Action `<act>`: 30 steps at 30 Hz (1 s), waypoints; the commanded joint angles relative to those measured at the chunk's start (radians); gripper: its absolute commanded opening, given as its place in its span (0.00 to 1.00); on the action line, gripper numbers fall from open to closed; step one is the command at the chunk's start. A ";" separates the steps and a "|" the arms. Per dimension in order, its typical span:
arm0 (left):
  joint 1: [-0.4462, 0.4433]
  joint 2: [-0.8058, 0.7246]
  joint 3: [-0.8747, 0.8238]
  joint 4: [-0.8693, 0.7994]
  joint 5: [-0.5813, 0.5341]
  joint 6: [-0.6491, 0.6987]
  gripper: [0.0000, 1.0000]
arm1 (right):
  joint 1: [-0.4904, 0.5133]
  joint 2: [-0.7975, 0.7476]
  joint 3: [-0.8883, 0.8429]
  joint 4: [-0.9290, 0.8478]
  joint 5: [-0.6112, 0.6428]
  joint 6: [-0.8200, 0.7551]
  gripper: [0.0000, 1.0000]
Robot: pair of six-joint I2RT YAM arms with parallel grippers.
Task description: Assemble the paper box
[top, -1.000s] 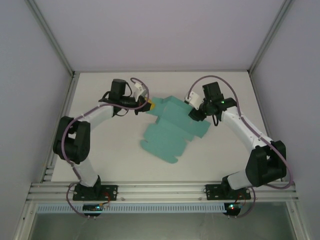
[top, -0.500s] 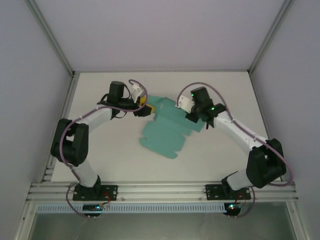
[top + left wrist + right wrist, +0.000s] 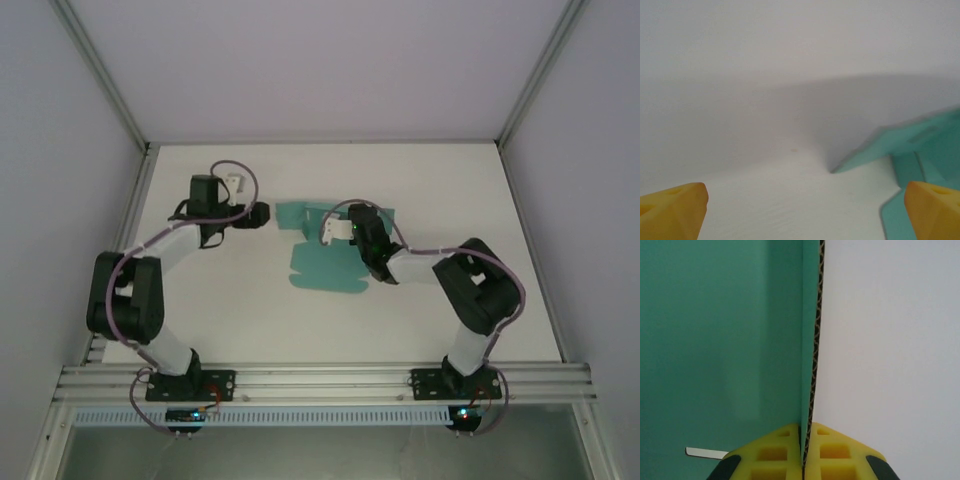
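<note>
Right gripper (image 3: 805,432): jaws pinched shut on a corrugated edge of the teal paper box (image 3: 715,340) sheet. Left gripper (image 3: 804,200): jaws spread wide, empty, just beside a flap.

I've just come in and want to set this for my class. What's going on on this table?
Two robot arms are working on the paper box, a teal card sheet not yet folded into a box. The right gripper is shut on one edge of the card. The left gripper is open and holds nothing, with the sheet's corner just beside it.
</note>
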State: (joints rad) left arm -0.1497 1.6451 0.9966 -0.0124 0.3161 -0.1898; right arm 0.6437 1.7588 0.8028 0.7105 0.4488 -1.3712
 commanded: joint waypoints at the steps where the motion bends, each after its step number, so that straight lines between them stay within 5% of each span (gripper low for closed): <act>1: 0.031 0.091 0.121 -0.048 -0.057 -0.107 1.00 | 0.007 0.025 0.026 0.165 -0.014 -0.096 0.00; 6: 0.047 0.214 0.283 -0.105 -0.045 -0.072 0.99 | 0.010 0.019 0.024 0.119 -0.048 -0.099 0.00; 9: 0.040 0.282 0.362 -0.136 0.062 -0.030 1.00 | 0.008 0.021 0.032 0.089 -0.034 -0.064 0.00; 12: 0.011 0.318 0.365 -0.137 0.140 0.021 0.87 | 0.007 0.033 0.032 0.106 -0.012 -0.056 0.00; 18: -0.062 0.254 0.197 -0.030 0.272 0.097 0.69 | 0.004 0.039 0.035 0.079 0.022 -0.032 0.00; 23: -0.122 0.150 0.015 0.134 0.325 0.101 0.65 | 0.010 0.033 0.022 0.059 0.036 -0.036 0.00; 30: -0.206 0.109 -0.092 0.326 0.237 0.124 0.64 | 0.026 0.022 0.009 0.027 0.044 -0.023 0.00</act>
State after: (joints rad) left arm -0.3302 1.7905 0.9257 0.1658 0.5678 -0.1001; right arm 0.6540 1.7897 0.8116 0.7704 0.4683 -1.4033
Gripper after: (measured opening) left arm 0.642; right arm 0.059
